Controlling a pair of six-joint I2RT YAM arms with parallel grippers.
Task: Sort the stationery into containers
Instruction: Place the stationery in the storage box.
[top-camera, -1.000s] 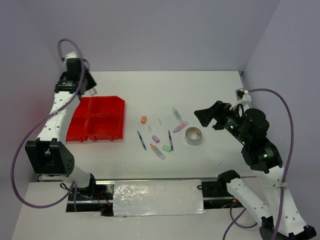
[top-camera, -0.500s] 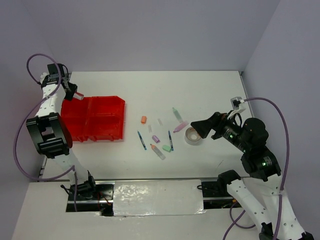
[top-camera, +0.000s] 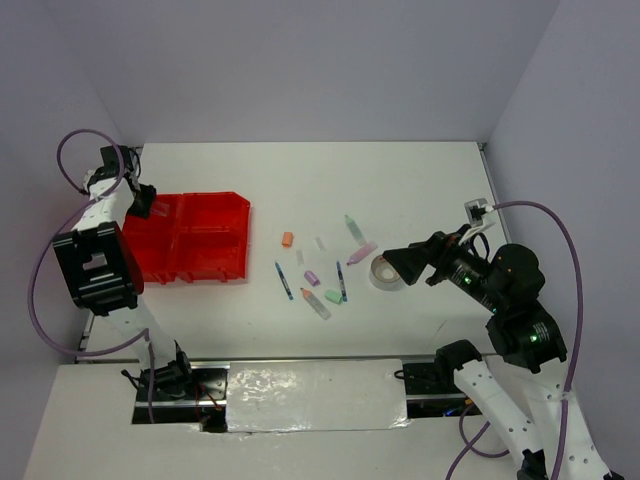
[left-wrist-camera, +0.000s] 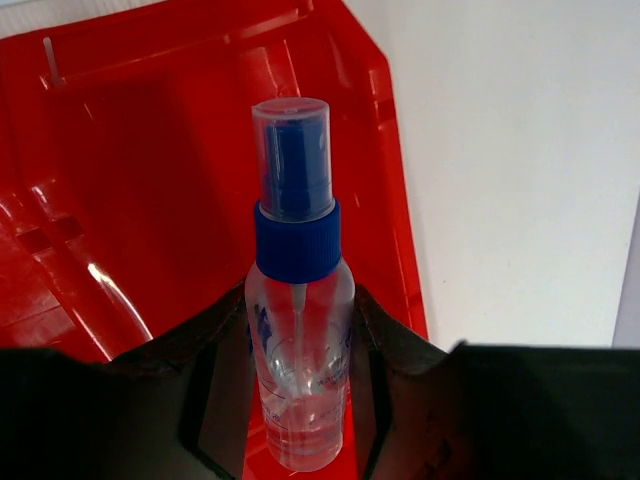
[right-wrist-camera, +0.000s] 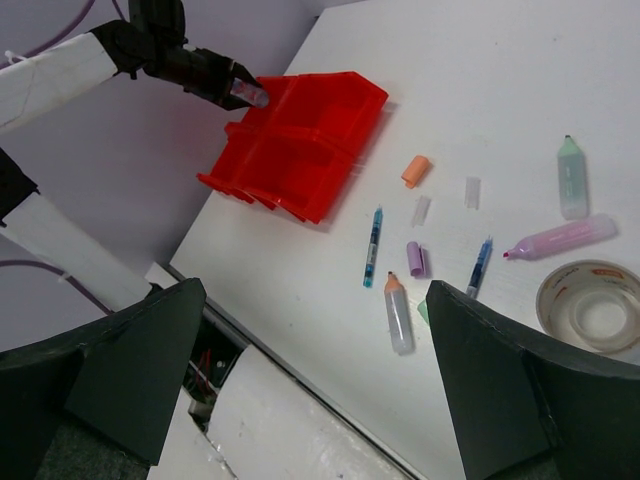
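Observation:
My left gripper (left-wrist-camera: 300, 335) is shut on a small clear spray bottle (left-wrist-camera: 298, 300) with a blue cap, held over the far left compartment of the red tray (left-wrist-camera: 150, 180). In the top view the left gripper (top-camera: 148, 203) is at the tray's (top-camera: 215, 245) left end. The stationery lies in the middle of the table: tape roll (top-camera: 387, 271), green marker (top-camera: 353, 226), purple marker (top-camera: 361, 252), two blue pens (top-camera: 283, 280), orange piece (top-camera: 287, 239). My right gripper (top-camera: 400, 262) is open and empty, above and just right of the tape roll (right-wrist-camera: 592, 305).
The right wrist view also shows an orange-tipped marker (right-wrist-camera: 397, 312), a purple cap (right-wrist-camera: 415, 258) and two clear caps (right-wrist-camera: 421, 210). The walls are close behind and left of the tray. The table's near edge (right-wrist-camera: 300, 350) runs below the pens.
My left gripper has swung left with the bottle, from the tray's far edge to over its far left compartment. My right gripper has moved a little nearer and lower by the tape roll.

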